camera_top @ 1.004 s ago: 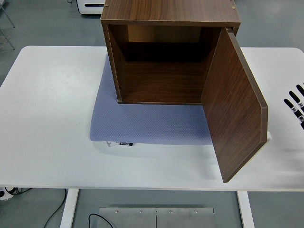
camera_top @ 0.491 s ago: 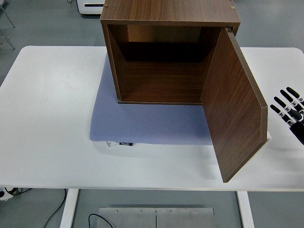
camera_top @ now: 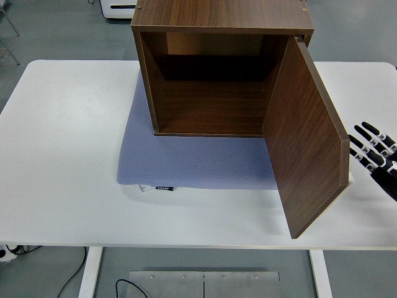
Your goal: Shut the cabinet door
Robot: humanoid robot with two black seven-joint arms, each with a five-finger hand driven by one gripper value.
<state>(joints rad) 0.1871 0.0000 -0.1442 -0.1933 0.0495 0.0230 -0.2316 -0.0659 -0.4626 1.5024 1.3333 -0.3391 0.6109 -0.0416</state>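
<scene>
A dark wooden cabinet (camera_top: 211, 68) stands on a blue-grey mat (camera_top: 198, 161) at the back middle of the white table (camera_top: 68, 155). Its inside is empty. Its door (camera_top: 307, 139) is hinged on the right side and stands wide open, swung out toward the table's near edge. My right hand (camera_top: 367, 149) comes in from the right edge with its fingers spread, empty, just right of the door's outer face and close to its free edge, not touching it. My left arm does not show.
A small black tag (camera_top: 165, 187) sits on the mat's front edge. A white device (camera_top: 118, 7) stands on the floor behind the table. A metal plate (camera_top: 203, 284) lies on the floor below the near edge.
My right hand has moved left from the right edge toward the door's outer face, and more of it shows now. The door and cabinet have not moved.
</scene>
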